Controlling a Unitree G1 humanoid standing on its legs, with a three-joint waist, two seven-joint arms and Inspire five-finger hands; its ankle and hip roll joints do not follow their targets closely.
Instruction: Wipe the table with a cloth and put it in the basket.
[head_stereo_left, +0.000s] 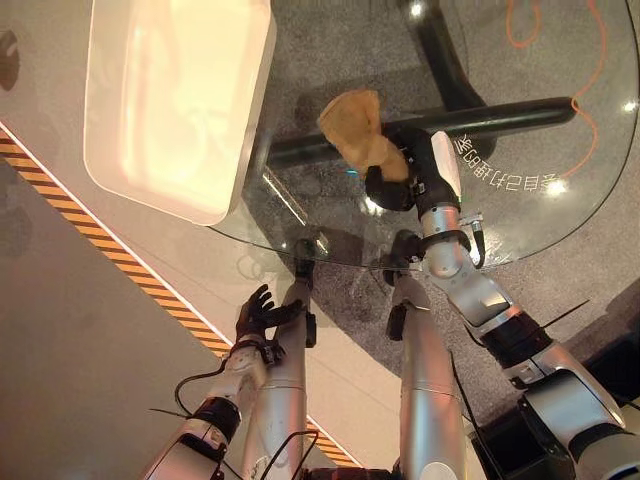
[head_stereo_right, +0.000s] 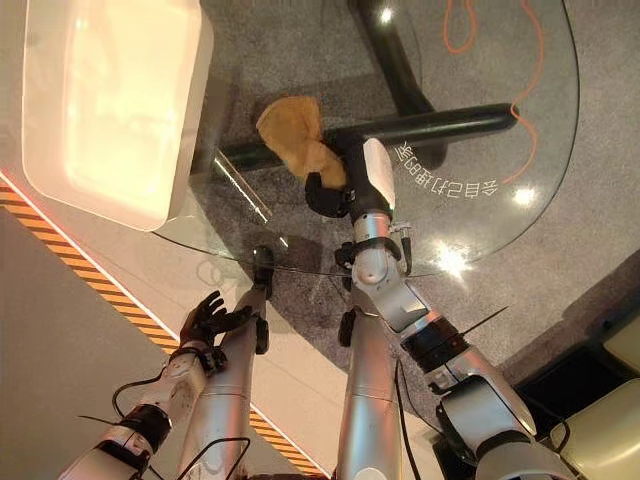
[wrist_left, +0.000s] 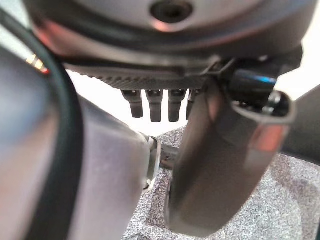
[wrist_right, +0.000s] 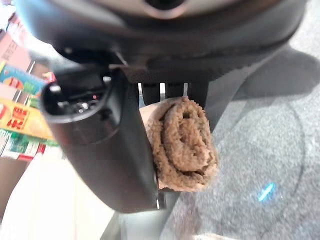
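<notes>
In the left eye view the right hand (head_stereo_left: 392, 185) reaches over the glass tabletop (head_stereo_left: 560, 215), its fingers curled round a tan cloth (head_stereo_left: 358, 125) whose free end fans out past the hand toward the white basket (head_stereo_left: 175, 105) that stands at the tabletop's far left. The left hand (head_stereo_left: 258, 312) hangs low beside the tabletop's near edge, fingers spread and holding nothing. The right eye view gives the same layout: the cloth bunched in the right hand above or on the glass, which of the two I cannot tell, and just beside the basket's rim but not inside it. In the left wrist view the fingers point straight out, relaxed and empty. In the right wrist view the cloth shows as a tight roll pinched between thumb and fingers. Whether the wiping is complete cannot be read from the glass; judging by the cloth's place, dropping it into the basket is what remains.
</notes>
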